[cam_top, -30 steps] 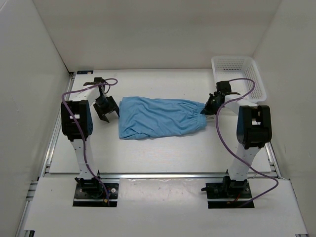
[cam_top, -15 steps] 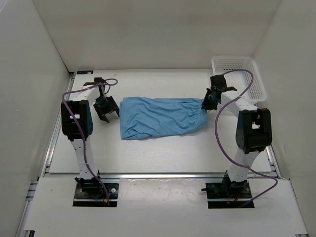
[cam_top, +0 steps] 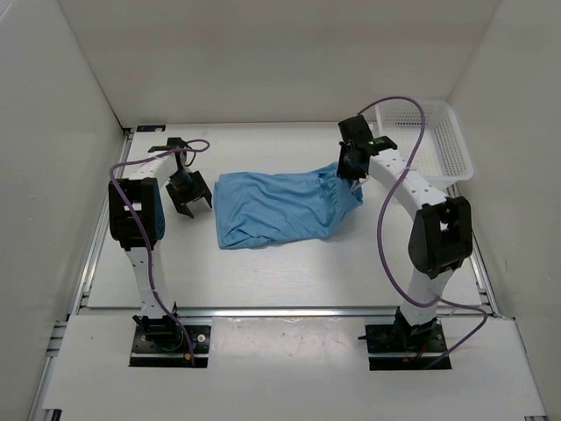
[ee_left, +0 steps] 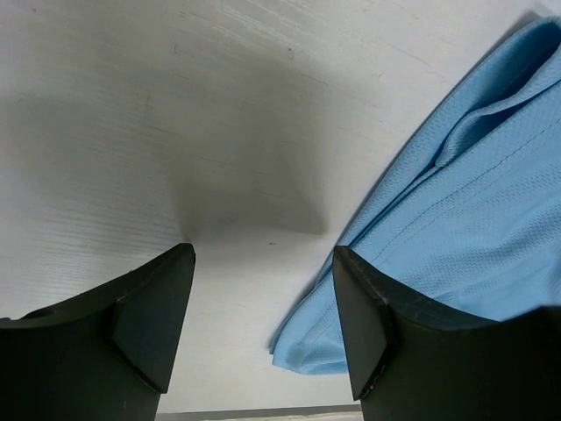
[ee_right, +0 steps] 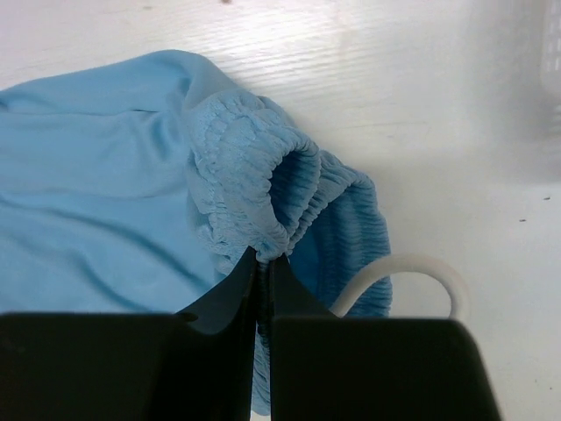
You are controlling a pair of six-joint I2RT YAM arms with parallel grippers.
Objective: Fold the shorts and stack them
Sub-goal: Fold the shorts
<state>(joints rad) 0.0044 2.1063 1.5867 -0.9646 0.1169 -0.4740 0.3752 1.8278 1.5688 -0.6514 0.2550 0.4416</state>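
- shorts (cam_top: 280,206): plain sky blue; drawstring (ee_right: 399,279) white
- desk (cam_top: 289,267): white, faint grain
- basket (cam_top: 461,140): white mesh
- left pincer (ee_left: 263,326), right pincer (ee_right: 264,263): black
- cables (cam_top: 380,232): purple

1. No text, label, brand, number or sign was legible in any view.
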